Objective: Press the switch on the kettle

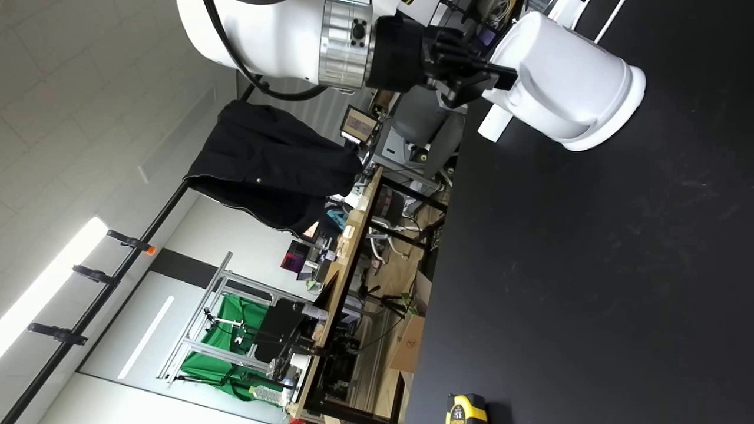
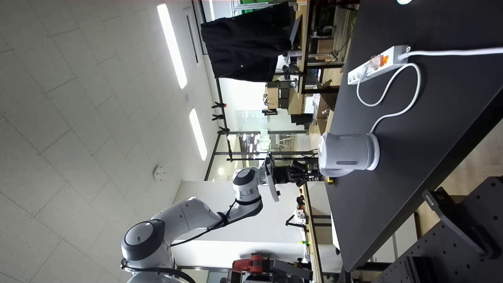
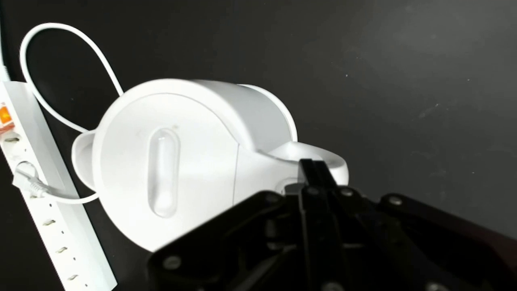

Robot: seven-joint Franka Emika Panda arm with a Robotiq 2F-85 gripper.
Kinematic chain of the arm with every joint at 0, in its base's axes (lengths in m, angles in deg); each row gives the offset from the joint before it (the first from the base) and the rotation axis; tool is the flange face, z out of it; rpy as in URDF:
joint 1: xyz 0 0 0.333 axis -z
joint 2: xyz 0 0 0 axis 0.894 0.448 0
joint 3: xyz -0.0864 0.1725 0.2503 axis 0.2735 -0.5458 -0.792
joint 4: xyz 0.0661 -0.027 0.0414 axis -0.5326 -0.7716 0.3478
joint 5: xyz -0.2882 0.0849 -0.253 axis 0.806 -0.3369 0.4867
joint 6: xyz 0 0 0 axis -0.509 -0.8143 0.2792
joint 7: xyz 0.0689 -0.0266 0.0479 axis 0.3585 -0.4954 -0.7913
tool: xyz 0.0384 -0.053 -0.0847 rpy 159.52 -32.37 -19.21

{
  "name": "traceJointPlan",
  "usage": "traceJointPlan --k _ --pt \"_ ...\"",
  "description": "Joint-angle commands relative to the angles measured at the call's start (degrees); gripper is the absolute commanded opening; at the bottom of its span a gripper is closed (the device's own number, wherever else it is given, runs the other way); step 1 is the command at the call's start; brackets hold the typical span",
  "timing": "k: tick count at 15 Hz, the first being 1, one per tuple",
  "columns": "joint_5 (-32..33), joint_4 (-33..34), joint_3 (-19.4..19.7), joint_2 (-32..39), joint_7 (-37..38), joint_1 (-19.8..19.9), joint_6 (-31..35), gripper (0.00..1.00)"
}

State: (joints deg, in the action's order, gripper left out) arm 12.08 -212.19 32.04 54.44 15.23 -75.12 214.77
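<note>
1. The kettle (image 3: 198, 153) is standing upright on the dark counter (image 1: 577, 265), white all over, its lid (image 3: 125, 161) down with a long hollow (image 3: 163, 178) along the middle.
2. Its handle (image 3: 340, 171) juts out opposite the spout (image 3: 83, 161), and right there, over the handle's top end, sits the tool (image 3: 312, 162)!
3. Narrow, that tool: two fingers (image 3: 307, 173) together, side by side. Touching the kettle or just clear of it? I cannot tell.
4. Next to those fingers, a small grey piece (image 3: 291, 189), partly covered by the tool, too little showing to name it.
5. Out to the white cord (image 2: 417, 84), curling across the counter from the kettle's base to the power strip (image 3: 60, 173), where the plug (image 3: 26, 180) sits in a socket.
6. Along that strip, an orange switch (image 3: 5, 115) near one end, and a thicker cable (image 2: 456, 52) running off from there.
7. Behind the tool, the white arm (image 2: 196, 214) carries it, black cabling strapped along its length.
8. Well apart from the kettle, in an exterior view, a yellow-and-black tape measure (image 1: 467, 410) near the counter's edge.
9. Farther back, in both exterior views, black cloth (image 1: 277, 159) hangs from a dark pole (image 1: 162, 218).
</note>
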Motion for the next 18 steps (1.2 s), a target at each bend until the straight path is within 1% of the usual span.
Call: traceJointPlan --k 1,12,18 --pt "0.54 -0.53 -0.29 -0.56 1.45 -0.03 0.71 0.0" --pt "0.57 -1.04 -0.3 0.7 1.36 -0.17 4.29 0.0" --pt "0.71 -1.19 -0.2 1.04 1.43 -0.27 4.85 0.0"
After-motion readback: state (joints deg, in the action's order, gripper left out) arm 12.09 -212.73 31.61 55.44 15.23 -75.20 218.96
